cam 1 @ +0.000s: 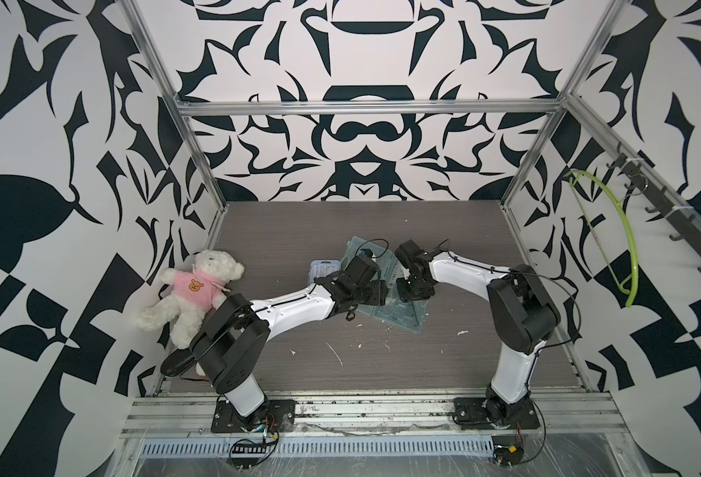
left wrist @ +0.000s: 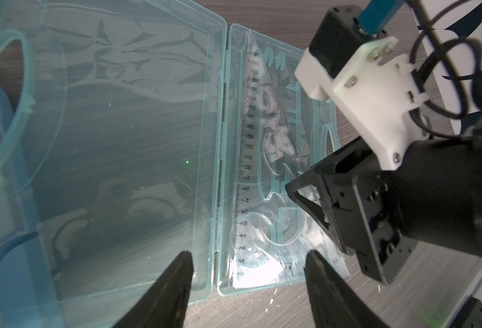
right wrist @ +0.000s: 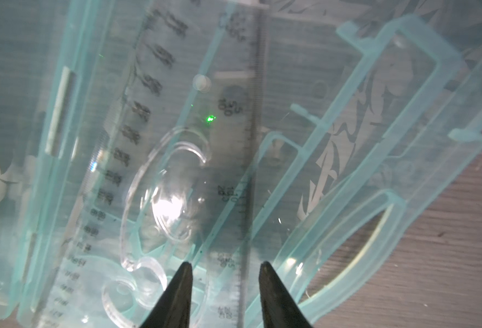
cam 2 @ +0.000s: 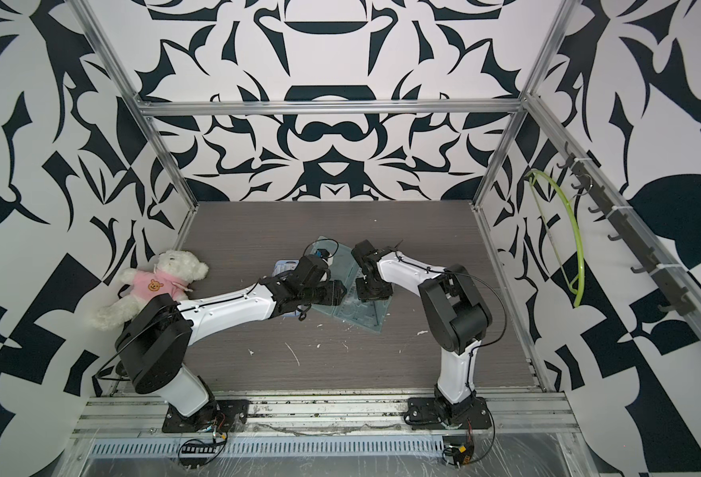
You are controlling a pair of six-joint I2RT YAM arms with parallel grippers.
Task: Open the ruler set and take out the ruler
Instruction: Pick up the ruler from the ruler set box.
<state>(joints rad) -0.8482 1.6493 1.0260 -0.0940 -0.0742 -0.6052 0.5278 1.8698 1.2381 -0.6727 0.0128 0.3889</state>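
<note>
While the ruler set case [cam 1: 400, 318] lies opened flat at mid-table, lid to the left and the clear rulers [left wrist: 248, 147] still seated in its right half, my left gripper [left wrist: 249, 252] hangs released over the case's near edge, and my right gripper [right wrist: 225, 265] stands part-spread astride them, grip undeterminable.

Open flat mid-table [cam 1: 299, 231]: case [cam 1: 402, 318], ruler [left wrist: 246, 159] in its 3 o'clock half; well apart at 9 o'clock, teddy bear [cam 1: 193, 289]
</note>
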